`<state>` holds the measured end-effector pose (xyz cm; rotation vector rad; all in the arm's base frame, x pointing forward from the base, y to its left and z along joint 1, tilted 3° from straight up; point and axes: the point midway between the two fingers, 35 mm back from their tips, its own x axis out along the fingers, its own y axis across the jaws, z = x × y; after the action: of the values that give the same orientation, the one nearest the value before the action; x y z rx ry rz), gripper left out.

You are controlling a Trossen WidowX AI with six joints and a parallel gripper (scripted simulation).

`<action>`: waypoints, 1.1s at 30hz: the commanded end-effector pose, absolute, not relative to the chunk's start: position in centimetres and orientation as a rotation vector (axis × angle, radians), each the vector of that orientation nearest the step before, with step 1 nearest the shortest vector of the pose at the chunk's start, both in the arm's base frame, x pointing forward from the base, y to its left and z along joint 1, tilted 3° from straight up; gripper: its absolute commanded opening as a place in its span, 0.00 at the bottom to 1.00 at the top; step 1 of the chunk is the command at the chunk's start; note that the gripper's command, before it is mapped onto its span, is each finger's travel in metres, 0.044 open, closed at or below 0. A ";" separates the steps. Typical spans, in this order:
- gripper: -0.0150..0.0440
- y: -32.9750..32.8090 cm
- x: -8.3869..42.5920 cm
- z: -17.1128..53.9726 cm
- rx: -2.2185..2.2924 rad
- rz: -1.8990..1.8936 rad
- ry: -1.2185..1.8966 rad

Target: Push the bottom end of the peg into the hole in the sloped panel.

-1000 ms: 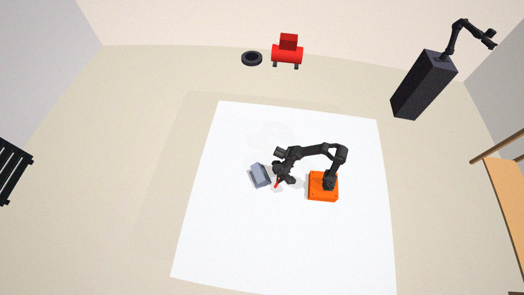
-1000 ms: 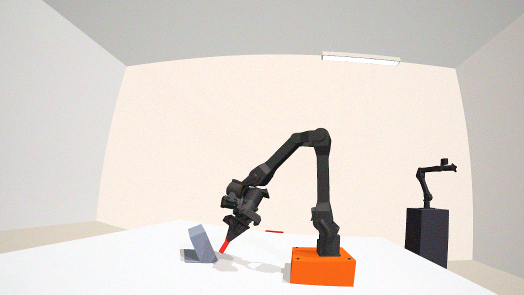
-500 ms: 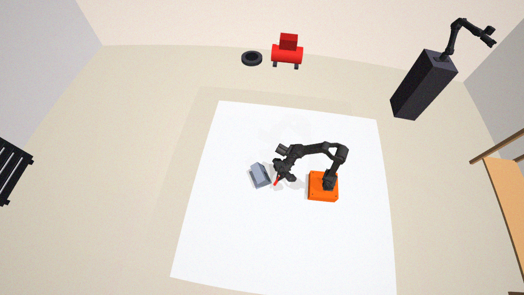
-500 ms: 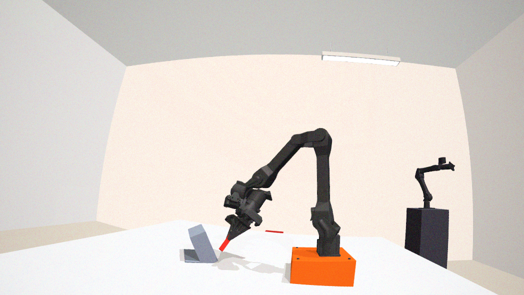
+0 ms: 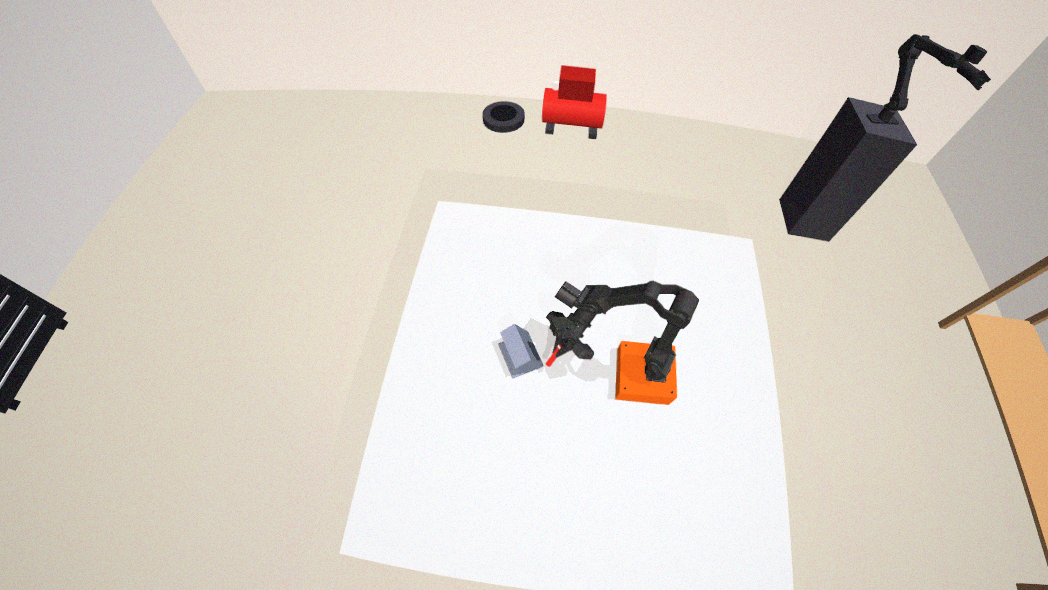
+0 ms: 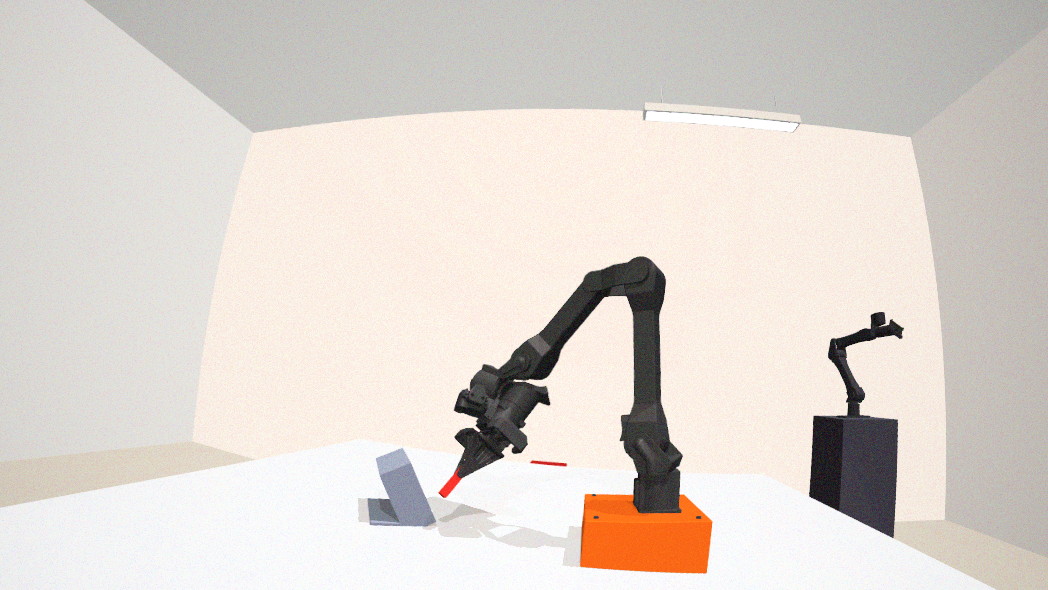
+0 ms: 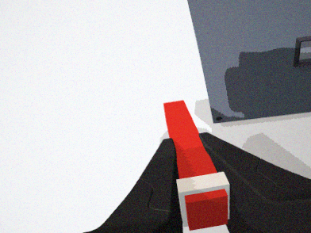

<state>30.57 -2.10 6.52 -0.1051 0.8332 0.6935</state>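
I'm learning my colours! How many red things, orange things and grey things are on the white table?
Red: 1, the peg
Orange: 1, the robot's base
Grey: 1, the sloped panel
Total: 3

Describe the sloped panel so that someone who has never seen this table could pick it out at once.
Start at the orange square base block that carries the black arm, then follow the arm down to its black gripper, shut on a red square-sided peg. The tilted grey-blue slab just beyond the peg's tip is the sloped panel. It is the table's only grey-blue, leaning thing, with a small hole in its face.
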 end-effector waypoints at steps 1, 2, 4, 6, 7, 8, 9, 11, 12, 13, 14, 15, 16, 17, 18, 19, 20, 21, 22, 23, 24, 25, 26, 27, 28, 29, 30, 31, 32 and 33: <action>0.25 -2.5 30.5 6.5 -0.104 0.692 0.811; 0.25 -2.6 30.5 6.5 -0.104 0.691 0.807; 0.25 -2.8 30.5 6.6 -0.104 0.688 0.797; 0.25 -3.0 30.4 6.6 -0.103 0.685 0.787; 0.25 -3.1 30.4 6.6 -0.103 0.684 0.782; 0.25 -3.2 30.4 6.6 -0.103 0.683 0.777; 0.25 -3.3 30.4 6.6 -0.103 0.681 0.772; 0.25 -3.5 30.4 6.6 -0.103 0.679 0.763; 0.25 -3.6 30.4 6.6 -0.103 0.677 0.758; 0.25 -3.7 30.3 6.7 -0.103 0.676 0.753; 0.25 -3.8 30.3 6.7 -0.103 0.674 0.748; 0.25 -4.0 30.3 6.7 -0.103 0.673 0.743; 0.25 -4.1 30.3 6.7 -0.104 0.671 0.738; 0.25 -4.2 30.3 6.7 -0.104 0.670 0.733; 0.25 -4.3 30.3 6.7 -0.104 0.668 0.728; 0.25 -4.4 30.2 6.7 -0.104 0.667 0.723; 0.25 -4.5 30.2 6.8 -0.105 0.665 0.718; 0.25 -4.6 30.2 6.8 -0.105 0.663 0.714; 0.25 -4.7 30.2 6.8 -0.105 0.662 0.709; 0.25 -4.8 30.2 6.8 -0.106 0.660 0.704; 0.25 -4.9 30.1 6.8 -0.106 0.658 0.699; 0.25 -5.0 30.1 6.8 -0.106 0.657 0.694; 0.25 -5.1 30.1 6.8 -0.107 0.655 0.689; 0.25 -5.2 30.1 6.8 -0.107 0.653 0.684; 0.25 -5.3 30.1 6.9 -0.108 0.652 0.679; 0.25 -5.4 30.0 6.9 -0.108 0.650 0.674; 0.25 -5.5 30.0 6.9 -0.109 0.648 0.669; 0.25 -5.6 30.0 6.9 -0.109 0.646 0.665; 0.25 -5.7 30.0 6.9 -0.110 0.645 0.660; 0.25 -5.8 29.9 6.9 -0.111 0.643 0.655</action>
<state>30.06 -5.57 6.91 -0.1082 0.6720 0.6455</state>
